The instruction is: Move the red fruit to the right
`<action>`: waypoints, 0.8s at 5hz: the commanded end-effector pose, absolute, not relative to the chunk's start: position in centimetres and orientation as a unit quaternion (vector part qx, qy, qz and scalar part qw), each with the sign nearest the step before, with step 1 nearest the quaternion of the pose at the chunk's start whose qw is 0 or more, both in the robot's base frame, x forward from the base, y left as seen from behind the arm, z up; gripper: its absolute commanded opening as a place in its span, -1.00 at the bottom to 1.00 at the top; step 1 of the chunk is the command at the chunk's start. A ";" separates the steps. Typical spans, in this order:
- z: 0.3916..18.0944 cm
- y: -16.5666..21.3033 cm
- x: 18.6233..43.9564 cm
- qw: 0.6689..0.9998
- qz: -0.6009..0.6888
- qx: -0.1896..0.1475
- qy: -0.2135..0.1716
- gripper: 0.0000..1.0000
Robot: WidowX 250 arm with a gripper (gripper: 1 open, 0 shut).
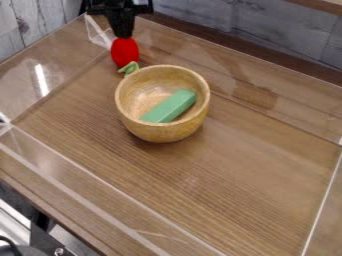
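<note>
The red fruit (124, 52) is a small bright red piece with a green leafy end (130, 67). It rests on the wooden table at the back left, just behind the wooden bowl (147, 127). My black gripper (120, 33) comes straight down onto the fruit's top, with its fingers drawn together on the upper part of the fruit. The fruit still touches the table. The rest of the arm is cut off by the frame's top edge.
A flat green block (170, 106) lies inside the bowl. Clear plastic walls (40, 85) ring the table on the left, front and right. To the right of the bowl stretches bare wood (267, 100).
</note>
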State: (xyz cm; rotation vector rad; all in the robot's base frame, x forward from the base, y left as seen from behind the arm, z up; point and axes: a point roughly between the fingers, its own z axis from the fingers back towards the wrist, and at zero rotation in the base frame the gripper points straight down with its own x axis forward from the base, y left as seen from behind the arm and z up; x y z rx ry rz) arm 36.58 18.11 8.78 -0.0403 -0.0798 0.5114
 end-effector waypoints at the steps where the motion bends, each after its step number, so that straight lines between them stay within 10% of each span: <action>1: 15.3 18.5 37.2 0.962 0.254 -0.024 -0.102 -1.00; 2: 13.9 19.5 37.2 0.966 0.241 -0.017 -0.092 1.00; 4: 10.3 19.8 37.1 0.978 0.192 -0.003 -0.077 1.00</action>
